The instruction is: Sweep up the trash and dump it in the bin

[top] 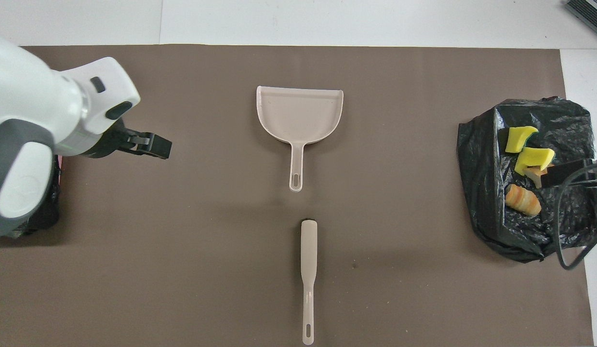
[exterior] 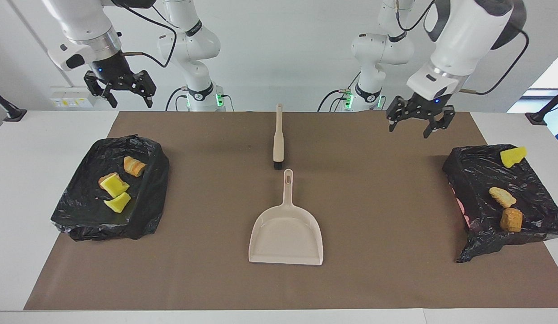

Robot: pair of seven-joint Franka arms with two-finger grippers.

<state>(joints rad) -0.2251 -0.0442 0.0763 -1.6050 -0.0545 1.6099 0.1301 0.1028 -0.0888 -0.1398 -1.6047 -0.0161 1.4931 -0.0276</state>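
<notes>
The trash (exterior: 114, 186) lies in black bags (exterior: 139, 211), below each raised pincer. Left pincer (exterior: 419, 124) and right pincer (exterior: 120, 93) both gape wide, empty. No writing is legible.

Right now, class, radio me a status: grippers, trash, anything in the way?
Left gripper open, raised over the mat. Right gripper open, raised, waiting. Trash in both black bins. Dustpan empty, brush beside its handle. Nothing obstructing.

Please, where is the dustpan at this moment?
The dustpan lies flat on the brown mat at mid-table, empty, its handle pointing toward the robots at the brush, which lies nearer to them.
</notes>
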